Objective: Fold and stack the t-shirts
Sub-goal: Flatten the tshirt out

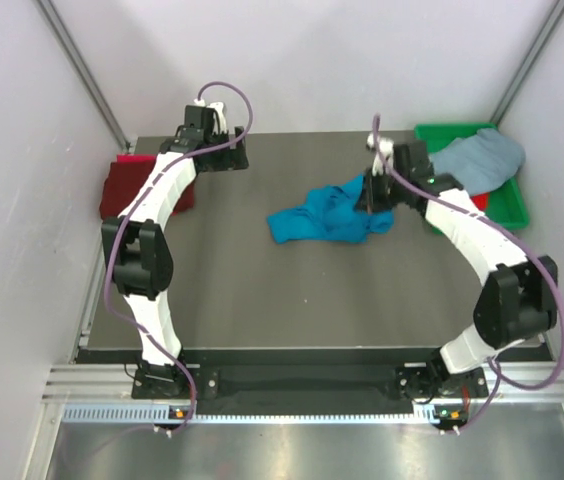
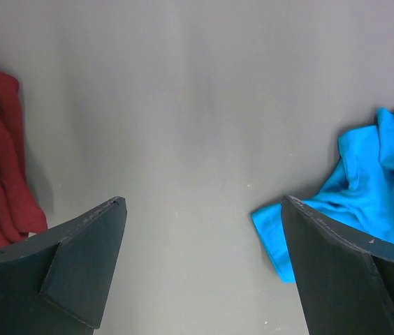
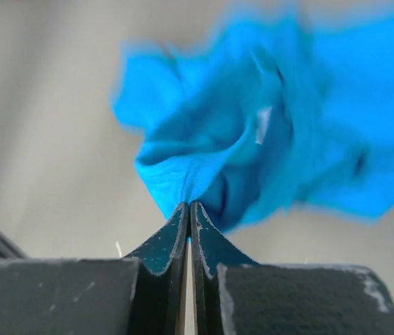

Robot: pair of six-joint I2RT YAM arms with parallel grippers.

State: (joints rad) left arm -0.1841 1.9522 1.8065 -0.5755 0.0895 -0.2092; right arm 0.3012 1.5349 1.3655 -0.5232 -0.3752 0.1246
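crumpled turquoise t-shirt (image 3: 253,139), right gripper (image 3: 188,209) pinching fabric

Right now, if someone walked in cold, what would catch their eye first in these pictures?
The crumpled turquoise t-shirt mid-table, its edge pinched in the right arm's jaws. Then the maroon t-shirt at the far left edge, and the green bin at far right holding a grey-blue t-shirt.

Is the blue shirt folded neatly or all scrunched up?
Scrunched: the blue shirt is crumpled and bunched, with an edge pinched in the right pincer.
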